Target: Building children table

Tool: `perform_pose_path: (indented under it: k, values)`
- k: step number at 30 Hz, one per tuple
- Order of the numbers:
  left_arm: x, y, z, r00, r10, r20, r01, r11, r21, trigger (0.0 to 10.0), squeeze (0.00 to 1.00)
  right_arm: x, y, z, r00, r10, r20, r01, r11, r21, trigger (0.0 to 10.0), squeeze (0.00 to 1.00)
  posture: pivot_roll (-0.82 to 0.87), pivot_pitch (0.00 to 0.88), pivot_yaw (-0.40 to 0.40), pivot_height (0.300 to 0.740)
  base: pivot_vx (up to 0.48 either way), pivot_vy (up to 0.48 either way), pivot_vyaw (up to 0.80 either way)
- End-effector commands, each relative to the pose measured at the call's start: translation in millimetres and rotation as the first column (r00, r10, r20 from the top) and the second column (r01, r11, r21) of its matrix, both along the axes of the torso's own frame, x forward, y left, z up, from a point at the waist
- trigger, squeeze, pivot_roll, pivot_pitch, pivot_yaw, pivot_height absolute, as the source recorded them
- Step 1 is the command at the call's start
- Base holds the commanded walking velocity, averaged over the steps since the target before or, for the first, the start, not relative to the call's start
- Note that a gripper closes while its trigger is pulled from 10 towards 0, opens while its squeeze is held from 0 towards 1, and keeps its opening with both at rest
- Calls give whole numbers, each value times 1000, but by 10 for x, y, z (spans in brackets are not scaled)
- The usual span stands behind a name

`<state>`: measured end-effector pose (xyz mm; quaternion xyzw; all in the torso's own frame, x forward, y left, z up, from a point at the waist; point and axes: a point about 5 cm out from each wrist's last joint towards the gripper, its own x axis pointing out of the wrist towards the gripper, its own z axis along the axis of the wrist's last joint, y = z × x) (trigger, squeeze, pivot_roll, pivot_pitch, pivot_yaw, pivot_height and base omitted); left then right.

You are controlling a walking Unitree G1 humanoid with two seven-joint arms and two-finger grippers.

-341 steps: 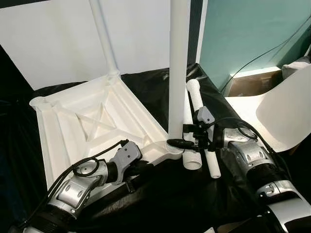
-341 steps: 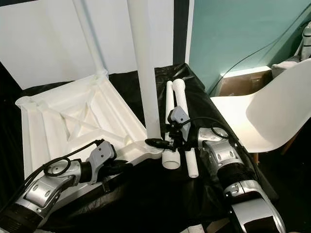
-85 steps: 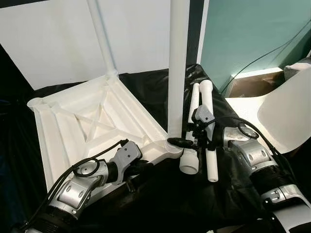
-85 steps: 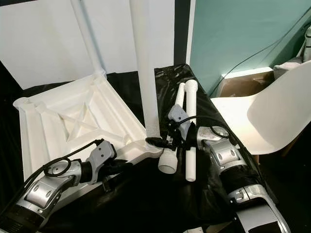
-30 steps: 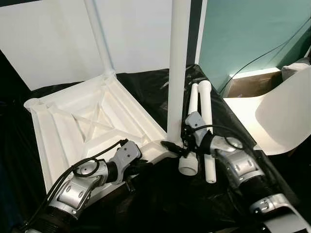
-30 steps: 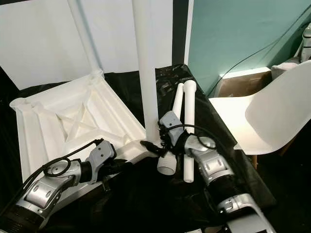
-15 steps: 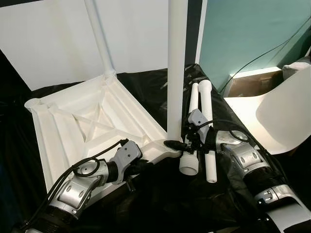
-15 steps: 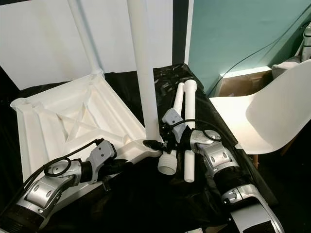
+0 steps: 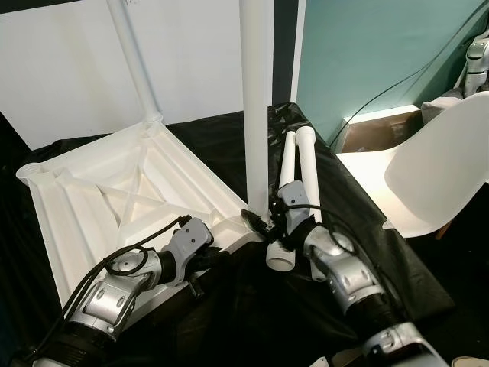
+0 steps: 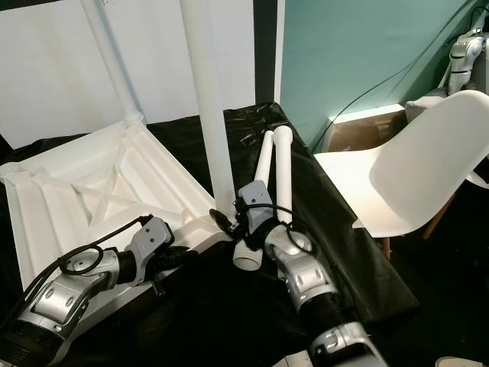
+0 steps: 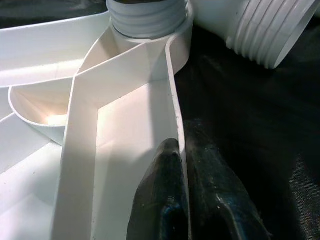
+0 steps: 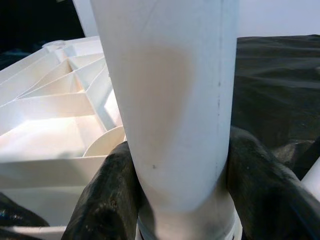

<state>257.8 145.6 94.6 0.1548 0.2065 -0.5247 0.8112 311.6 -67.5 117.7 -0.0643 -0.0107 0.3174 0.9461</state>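
Note:
The white tabletop (image 9: 114, 195) lies upside down on black cloth, ribs facing up. One leg (image 9: 134, 65) stands in its far corner. A second leg (image 9: 256, 107) stands upright in the near corner socket, and my right gripper (image 9: 260, 222) is shut on its base. In the right wrist view its black fingers (image 12: 107, 200) hug the leg (image 12: 170, 100) on both sides. My left gripper (image 9: 216, 256) is shut on the tabletop's near rim (image 11: 172, 90), one finger on each side of the wall. Two loose legs (image 9: 306, 164) lie side by side on the cloth just right of the upright leg.
A white chair (image 9: 428, 176) stands close on the right, past the cloth's edge (image 9: 397, 260). Behind it are a teal wall and a cardboard box (image 9: 367, 126). A white panel (image 9: 69, 69) backs the tabletop. The nearer loose leg's threaded end (image 11: 270, 30) lies beside the socket.
The whole picture has shifted left, so the camera moved. My right forearm has swung in toward the middle with its gripper still on the leg's base. The left gripper keeps its hold.

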Motion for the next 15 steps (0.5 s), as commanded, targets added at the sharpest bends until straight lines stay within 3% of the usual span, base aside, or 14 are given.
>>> perform_pose_path:
  k: [1, 6, 7, 10, 11, 12, 13, 15]
  values:
    - [-322, -120, -356, 968, -128, -218, 134, 991, 12, 10000, 0, 123, -207, 140, 983, -171, 68, 170, 985, 13, 0, 0, 32, 0, 37, 740, 0, 0, 0]
    - [-312, -146, -358, 967, -132, -217, 137, 991, 10, 10000, 0, 118, -79, 236, 974, -199, 105, 193, 979, 69, 0, 0, 27, 0, 33, 740, 0, 0, 0]
    - [-307, -158, -355, 967, -133, -216, 137, 991, 6, 10000, 0, 100, -15, 251, 974, -195, 118, 189, 980, 67, 1294, 0, 27, 0, 33, 740, 0, 0, 0]
    - [-307, -158, -355, 967, -133, -216, 137, 991, 6, 10000, 0, 100, -15, 251, 974, -195, 118, 189, 980, 67, 1294, 0, 27, 0, 33, 740, 0, 0, 0]
    - [-304, -167, -353, 968, -134, -214, 138, 990, 4, 10000, 0, 86, 23, 257, 973, -191, 127, 185, 981, 64, 6745, 24, 26, 0, 33, 740, 0, 0, 0]
    - [-304, -167, -353, 968, -134, -214, 138, 990, 4, 10000, 0, 86, 23, 257, 973, -191, 127, 185, 981, 64, 6745, 24, 26, 0, 33, 740, 0, 0, 0]
    - [-309, -171, -356, 967, -135, -215, 139, 990, 3, 10000, 0, 82, 9, 220, 977, -182, 108, 178, 983, 49, 10000, 1000, 21, 0, 30, 740, 0, 0, 0]
    - [-313, -173, -360, 967, -135, -216, 139, 990, 2, 10000, 0, 85, -25, 183, 982, -172, 84, 169, 985, 36, 10000, 1000, 22, 0, 29, 740, 0, 0, 0]
